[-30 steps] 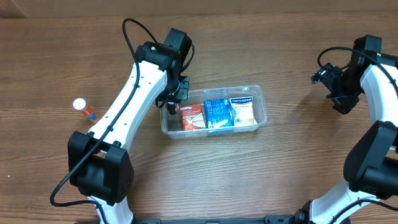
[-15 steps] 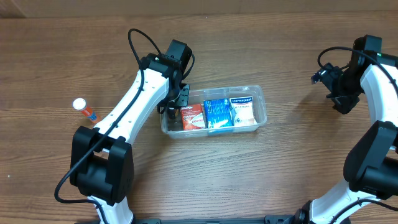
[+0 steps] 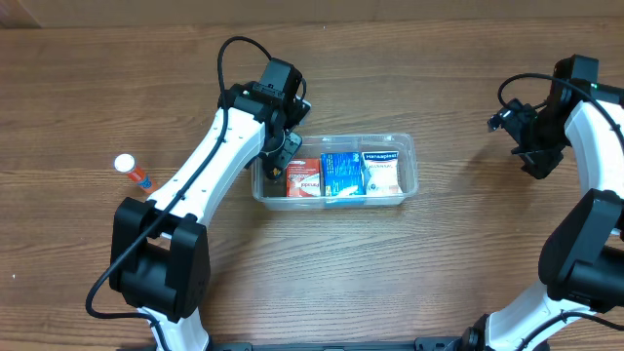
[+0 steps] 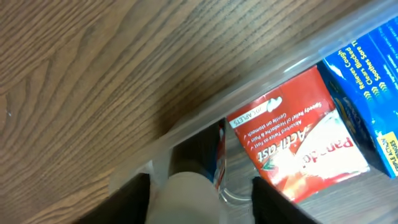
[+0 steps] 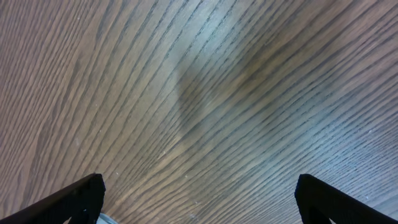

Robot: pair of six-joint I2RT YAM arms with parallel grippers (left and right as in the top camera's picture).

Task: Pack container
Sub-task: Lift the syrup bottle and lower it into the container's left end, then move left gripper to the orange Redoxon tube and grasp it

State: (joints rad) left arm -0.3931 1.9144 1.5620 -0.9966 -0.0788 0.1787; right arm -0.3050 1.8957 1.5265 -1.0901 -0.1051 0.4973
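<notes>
The container (image 3: 414, 180) sits on the table (image 3: 322, 283) directly under our left claw (image 4: 200, 180), which is dipped into the end of the tub farthest from the other arm. A red box (image 4: 292, 146) lies just beside the claw, a blue box (image 4: 367, 87) lies past that, and a white box (image 3: 381, 174) fills the end farthest from the claw. Between the claw's fingers stands a small white-capped bottle (image 4: 186, 196) with a red and blue label, in the narrow slot between the tub's end wall and the red box. The fingers stand either side of it, and they are opening to let it loose. We think that slot is the main hazard. There is little room, so a finger could catch the rim or press the wall, and a light tub like this would slide or tip. Pushing toward the red box could dent its corner or ride the bottle up onto it. If the bottle is freed while leaning, it may topple across the boxes. Lifting out carelessly could hook the rim and drag everything along. Our right claw (image 5: 199, 180) is spread wide and empty over bare wood, well apart from the tub, so it cannot steady it. A second bottle (image 3: 128, 168) lies well apart from the left claw on its outer side, and we doubt there is room left for it.
</notes>
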